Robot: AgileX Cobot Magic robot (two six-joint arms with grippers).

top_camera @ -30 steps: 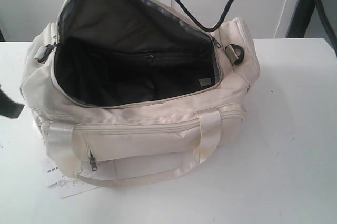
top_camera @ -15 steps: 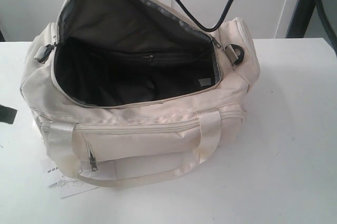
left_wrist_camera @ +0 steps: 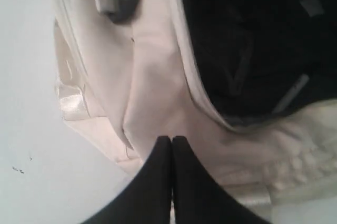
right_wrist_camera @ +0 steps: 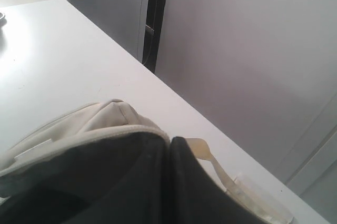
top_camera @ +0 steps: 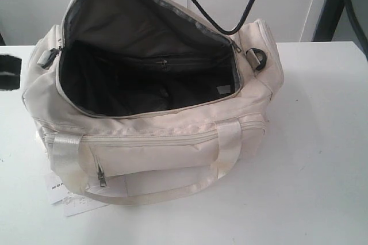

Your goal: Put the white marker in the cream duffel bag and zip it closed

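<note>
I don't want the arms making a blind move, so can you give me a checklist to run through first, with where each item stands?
1. Mouth of the cream duffel bag open: ok, the dark lining shows.
2. flap held up: ok, the right pincer looks shut on its edge.
3. left pincer free: ok, it is shut, holds nothing and is by the bag's end.
4. white marker located: ok, the left wrist view shows it.
5. Marker already inside the bag: ok, it lies by the opening's edge.
6. paper tag not mistaken for the marker: ok, it pokes out from under the bag's front corner.
</note>
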